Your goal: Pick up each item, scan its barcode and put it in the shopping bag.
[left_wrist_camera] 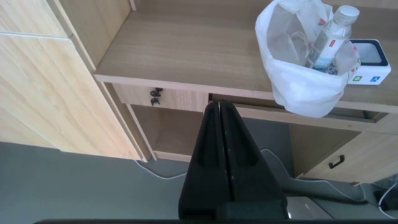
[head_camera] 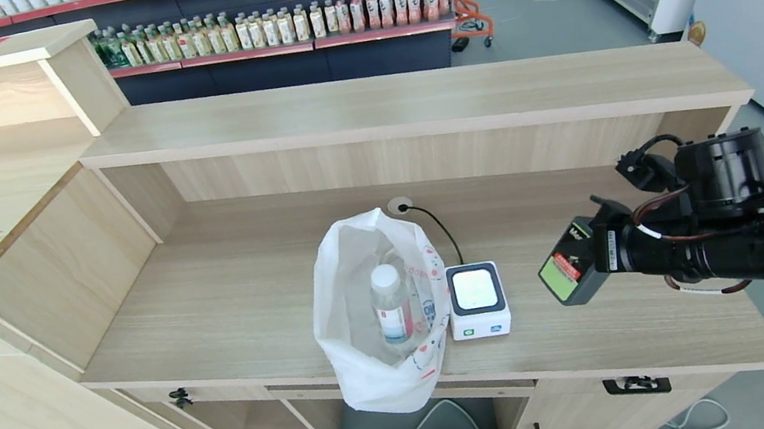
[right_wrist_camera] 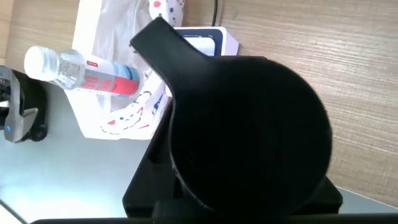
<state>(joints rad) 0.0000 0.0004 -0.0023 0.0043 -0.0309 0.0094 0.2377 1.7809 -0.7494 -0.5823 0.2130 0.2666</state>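
A white shopping bag (head_camera: pixel 365 343) stands open at the counter's front edge with a clear bottle (head_camera: pixel 391 304) upright inside. Touching its right side is the white barcode scanner (head_camera: pixel 476 300), window facing up. My right gripper (head_camera: pixel 597 251) is shut on a dark item with a green and red label (head_camera: pixel 569 268), held above the counter just right of the scanner. From the right wrist that dark item (right_wrist_camera: pixel 249 130) covers my fingers; past it lie the bottle (right_wrist_camera: pixel 81 71) and scanner (right_wrist_camera: pixel 205 40). My left gripper (left_wrist_camera: pixel 221 140) is shut on nothing, high in front of the counter, left of the bag (left_wrist_camera: pixel 298 68).
The wooden counter (head_camera: pixel 224 297) has a raised back shelf (head_camera: pixel 410 103) and a tall side wall on the left. A black cable (head_camera: pixel 442 231) runs from the scanner to a hole in the counter. Drawers and loose cords lie below the front edge.
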